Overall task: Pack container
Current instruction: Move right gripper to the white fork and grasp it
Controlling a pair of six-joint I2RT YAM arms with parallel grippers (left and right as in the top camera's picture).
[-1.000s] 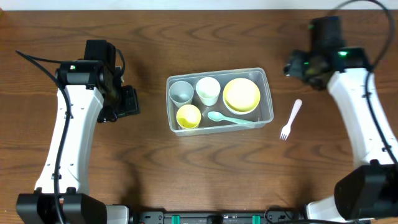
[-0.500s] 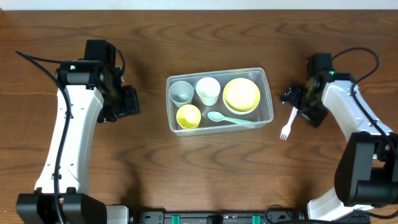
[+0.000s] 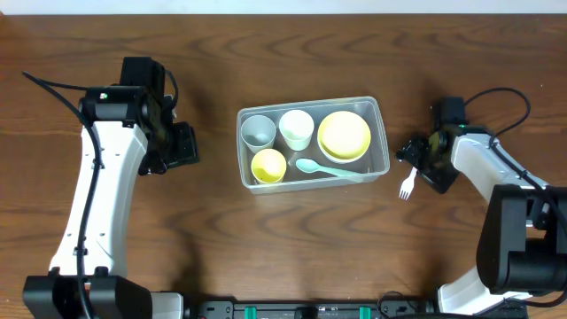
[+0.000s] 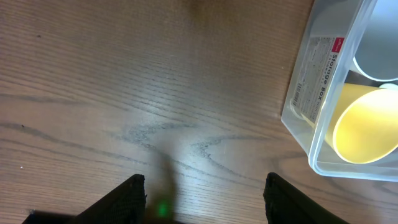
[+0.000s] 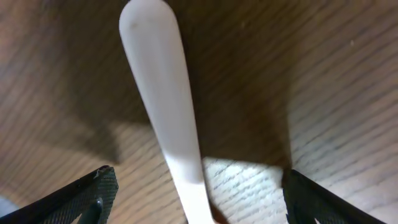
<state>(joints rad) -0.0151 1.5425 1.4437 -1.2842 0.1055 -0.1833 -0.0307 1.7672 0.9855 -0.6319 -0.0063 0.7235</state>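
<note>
Container sits central on the desk; near its right edge, the right claw gapes wide astride the ungripped fork handle, and the left claw gapes empty.

White arms, black joints, black cables

Cups, bowl, spoon inside container, fork just right of it, beneath right hand

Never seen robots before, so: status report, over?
Left pincer open, empty. Right pincer open, straddling white fork. Container holds cups, bowl, spoon. Nothing blocking fork.
</note>
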